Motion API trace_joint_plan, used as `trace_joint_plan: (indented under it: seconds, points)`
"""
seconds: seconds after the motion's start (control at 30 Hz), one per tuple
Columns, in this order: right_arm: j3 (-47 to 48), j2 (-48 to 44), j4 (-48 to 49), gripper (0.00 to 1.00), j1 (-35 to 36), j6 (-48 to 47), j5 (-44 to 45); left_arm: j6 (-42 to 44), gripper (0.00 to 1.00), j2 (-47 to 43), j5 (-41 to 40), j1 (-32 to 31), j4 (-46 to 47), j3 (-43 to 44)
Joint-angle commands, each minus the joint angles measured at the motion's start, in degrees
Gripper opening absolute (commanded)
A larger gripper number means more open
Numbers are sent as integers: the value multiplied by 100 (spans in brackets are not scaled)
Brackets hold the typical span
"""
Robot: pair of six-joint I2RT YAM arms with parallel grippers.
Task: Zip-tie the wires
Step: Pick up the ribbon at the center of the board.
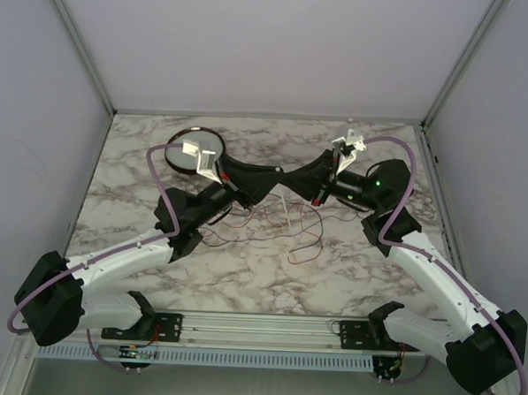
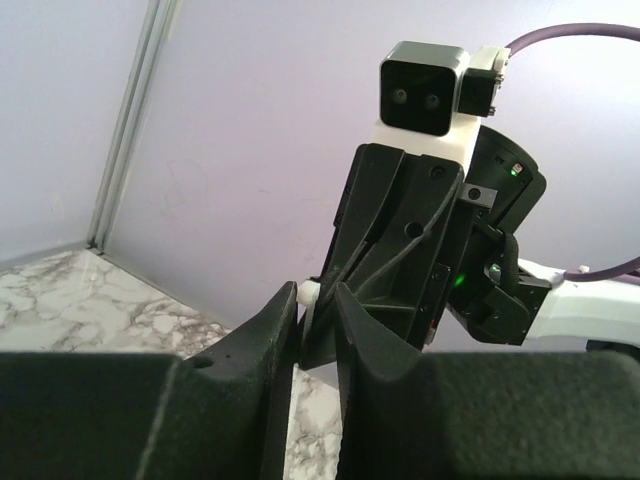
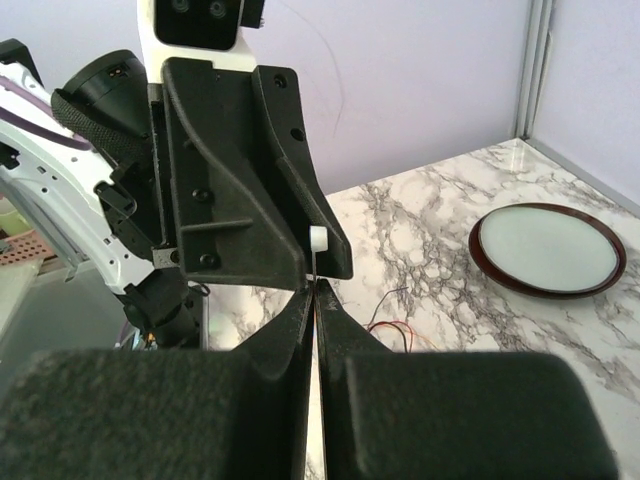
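The wires (image 1: 271, 236) lie as a loose red and black tangle on the marble table, below the two grippers; a few strands show in the right wrist view (image 3: 398, 330). My left gripper (image 1: 267, 175) and right gripper (image 1: 299, 175) meet tip to tip above them. A white zip tie (image 1: 282, 207) hangs between them. Its head (image 2: 310, 296) sits between the left gripper's fingertips (image 2: 315, 300). The right gripper (image 3: 314, 285) is shut on the thin strap just below the head (image 3: 318, 238). The zip tie is not around the wires.
A round dark-rimmed dish (image 1: 172, 148) sits at the back left, partly hidden by the left wrist; it also shows in the right wrist view (image 3: 478, 250). Lilac cables loop along both arms. Enclosure walls stand close behind and at the sides.
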Motion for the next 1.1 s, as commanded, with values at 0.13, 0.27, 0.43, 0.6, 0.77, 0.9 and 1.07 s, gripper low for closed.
trace_joint_plan:
  seconds: [0.13, 0.27, 0.43, 0.6, 0.77, 0.9, 1.07]
  points:
    - [127, -10, 157, 0, 70, -37, -137, -17, 3, 11, 17, 34, 478, 163]
    - [100, 10, 156, 0, 71, -24, -142, -63, 0, 32, 28, 34, 537, 176]
    - [-4, 11, 183, 18, 71, 13, -120, -70, 0, -12, -41, 34, 556, 178]
    - [-145, 20, 316, 24, 71, 97, -99, -110, 0, -48, -63, 34, 581, 192]
    - [-228, 33, 365, 21, 71, 171, -106, -86, 0, -99, -129, 34, 544, 191]
    - [-296, -25, 349, 11, 65, 191, -101, 58, 0, -199, -231, 32, 372, 202]
    - [-301, -58, 351, 0, 71, 221, -79, 122, 1, -239, -278, 31, 296, 190]
